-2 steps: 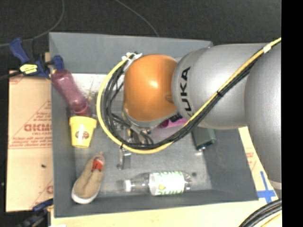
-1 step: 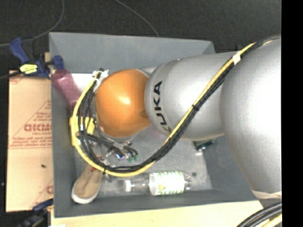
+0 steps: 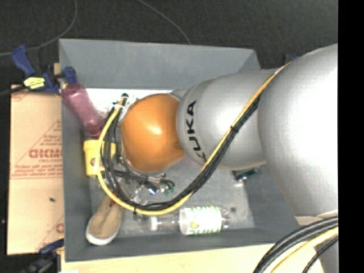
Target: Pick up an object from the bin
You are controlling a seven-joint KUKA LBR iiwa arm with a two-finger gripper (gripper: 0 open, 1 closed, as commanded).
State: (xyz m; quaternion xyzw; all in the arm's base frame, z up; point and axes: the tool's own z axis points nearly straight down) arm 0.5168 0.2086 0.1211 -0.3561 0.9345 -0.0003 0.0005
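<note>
Orange cover (image 3: 149,132) over bin (image 3: 159,64) ctr-left

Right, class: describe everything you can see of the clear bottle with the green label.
The clear bottle looks like see-through plastic, with a green and white label round its middle. It lies on its side on the bin floor near the lower wall, long axis left to right. The arm's black and yellow cables pass just above it in the view; contact cannot be told.

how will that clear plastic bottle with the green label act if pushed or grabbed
The clear plastic bottle with the green label lies on its side, so a push would probably roll it. It looks empty: likely light, thin-walled, maybe slippery.
</note>
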